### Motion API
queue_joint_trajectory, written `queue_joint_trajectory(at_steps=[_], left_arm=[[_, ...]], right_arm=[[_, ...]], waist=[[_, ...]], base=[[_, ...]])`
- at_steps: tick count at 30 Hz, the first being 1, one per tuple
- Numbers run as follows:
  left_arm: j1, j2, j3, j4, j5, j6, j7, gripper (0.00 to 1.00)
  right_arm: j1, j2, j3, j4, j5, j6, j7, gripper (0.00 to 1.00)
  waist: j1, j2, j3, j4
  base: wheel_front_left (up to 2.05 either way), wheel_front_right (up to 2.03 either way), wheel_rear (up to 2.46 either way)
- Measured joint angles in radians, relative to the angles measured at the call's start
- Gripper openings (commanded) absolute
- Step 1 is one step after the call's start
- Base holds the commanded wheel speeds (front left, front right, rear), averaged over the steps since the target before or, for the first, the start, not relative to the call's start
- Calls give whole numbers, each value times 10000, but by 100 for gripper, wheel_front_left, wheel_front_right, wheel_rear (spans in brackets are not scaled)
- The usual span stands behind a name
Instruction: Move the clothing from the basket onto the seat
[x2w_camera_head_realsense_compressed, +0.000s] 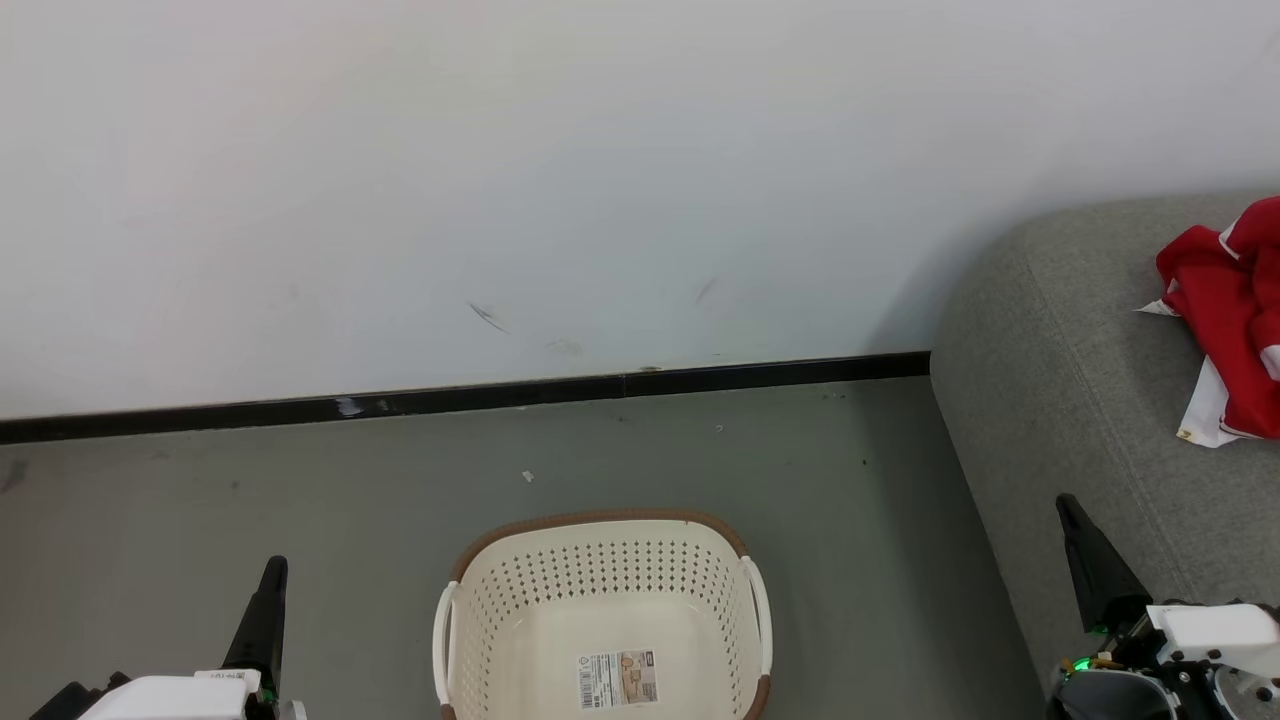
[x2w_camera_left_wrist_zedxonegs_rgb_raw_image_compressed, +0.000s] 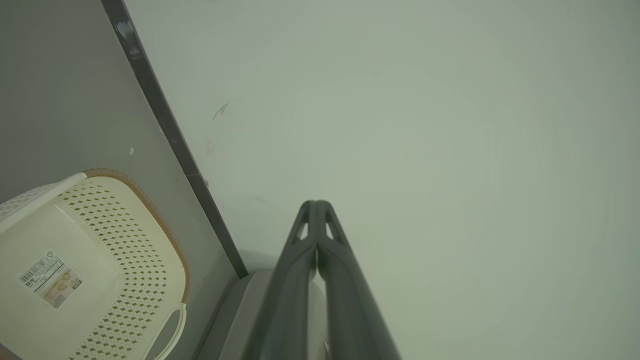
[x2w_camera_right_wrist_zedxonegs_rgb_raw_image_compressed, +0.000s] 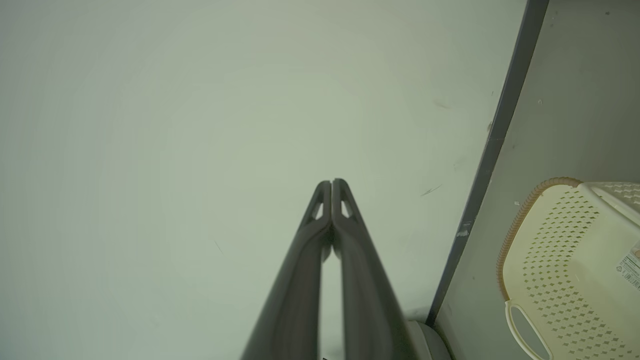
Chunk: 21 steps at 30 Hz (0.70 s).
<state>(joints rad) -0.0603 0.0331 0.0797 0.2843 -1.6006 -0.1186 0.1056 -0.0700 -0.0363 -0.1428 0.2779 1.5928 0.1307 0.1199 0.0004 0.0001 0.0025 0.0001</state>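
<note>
The clothing (x2w_camera_head_realsense_compressed: 1225, 320) lies on the seat (x2w_camera_head_realsense_compressed: 1060, 420), in from its edge, basket (x2w_camera_head_realsense_compressed: 600, 570) empty: park your left gripper (x2w_camera_head_realsense_compressed: 275, 568) and right gripper (x2w_camera_head_realsense_compressed: 1066, 503), both closed on nothing.

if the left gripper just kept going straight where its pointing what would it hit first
Most likely the pale wall: the left gripper, shut, points at bare wall, and the basket sits off to the side of that line. Depth is hard to judge.
</note>
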Motion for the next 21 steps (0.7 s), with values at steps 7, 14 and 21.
queue_joint_trajectory(at_steps=[7,14,21], left_arm=[[-1,0,2,-17,0,0,0,0],[-1,0,2,-25,0,0,0,0],[-1,0,4,-31,0,0,0,0]], right_arm=[[1,0,6,-4,0,0,0,0],[1,0,12,-10,0,0,-10,0],[1,0,19,-13,0,0,-10,0]], waist=[[-1,0,1,0],[0,0,1,0],[-1,0,2,0]], base=[[0,0,0],[0,0,0],[0,0,0]])
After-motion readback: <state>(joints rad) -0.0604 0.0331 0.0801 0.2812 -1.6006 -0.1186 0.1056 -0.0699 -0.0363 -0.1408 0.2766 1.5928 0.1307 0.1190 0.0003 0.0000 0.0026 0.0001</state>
